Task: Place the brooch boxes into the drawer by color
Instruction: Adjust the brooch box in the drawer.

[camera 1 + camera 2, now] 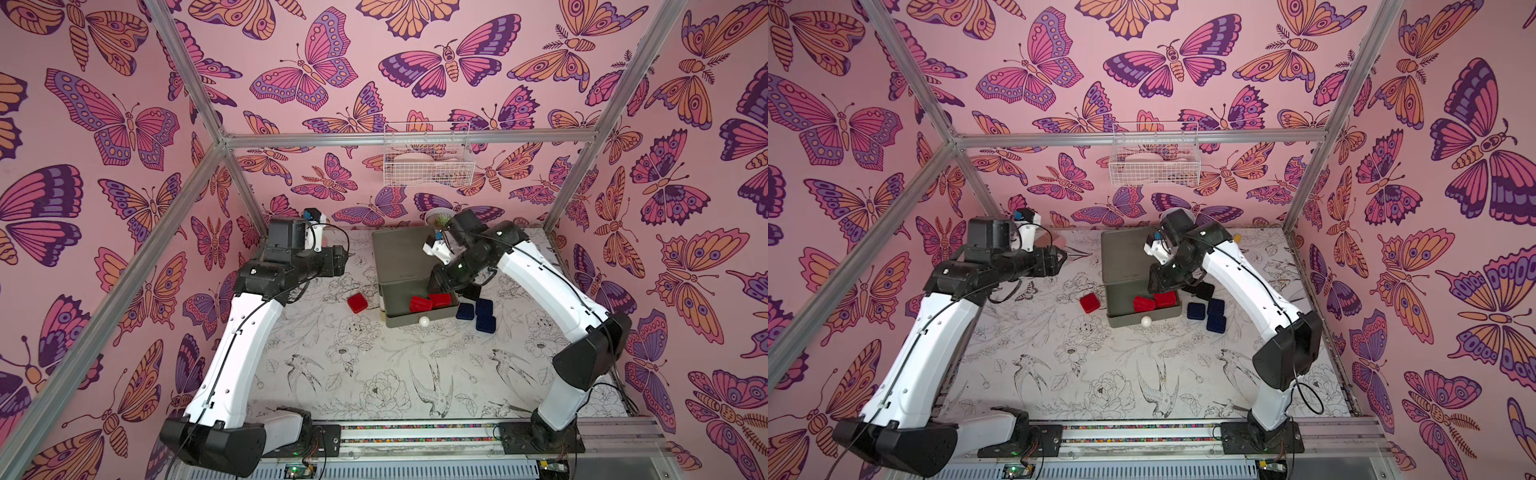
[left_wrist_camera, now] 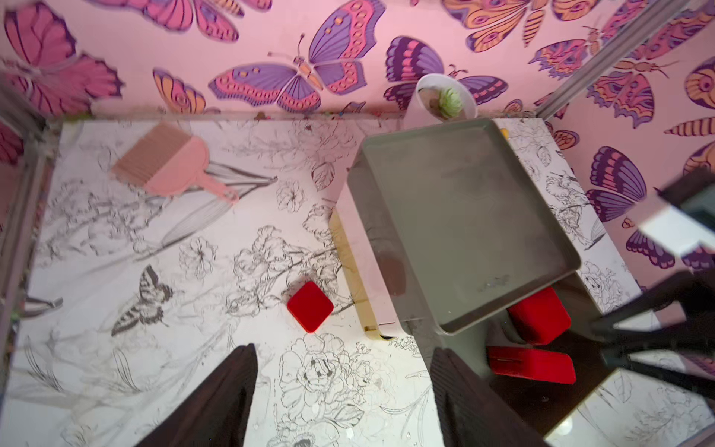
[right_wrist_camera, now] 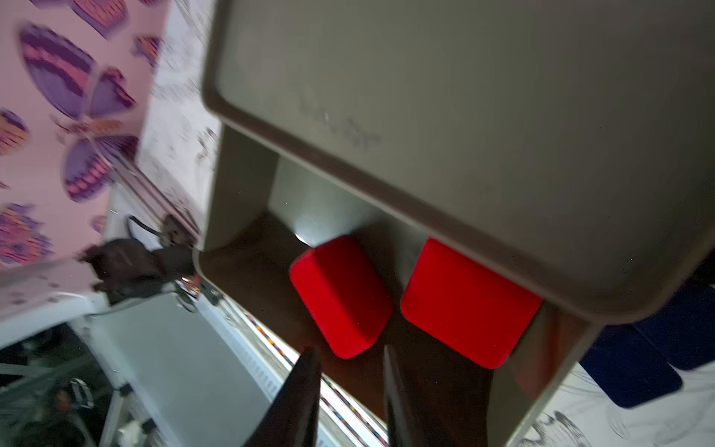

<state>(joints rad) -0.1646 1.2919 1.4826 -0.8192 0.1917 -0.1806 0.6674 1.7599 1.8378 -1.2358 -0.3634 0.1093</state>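
The drawer chest stands at the back middle, and its grey-green top drawer is pulled out. Two red brooch boxes lie in that drawer. A third red box sits on the table left of the chest. Three navy boxes lie to the right of the drawer, and a black box shows partly under the right arm. My right gripper hovers over the drawer's red boxes, slightly open and empty. My left gripper is open and empty above the table, near the loose red box.
A white wire basket hangs on the back wall. A small pot with a green plant stands behind the chest. A pink brush lies at the back left of the table. Metal frame posts mark the corners.
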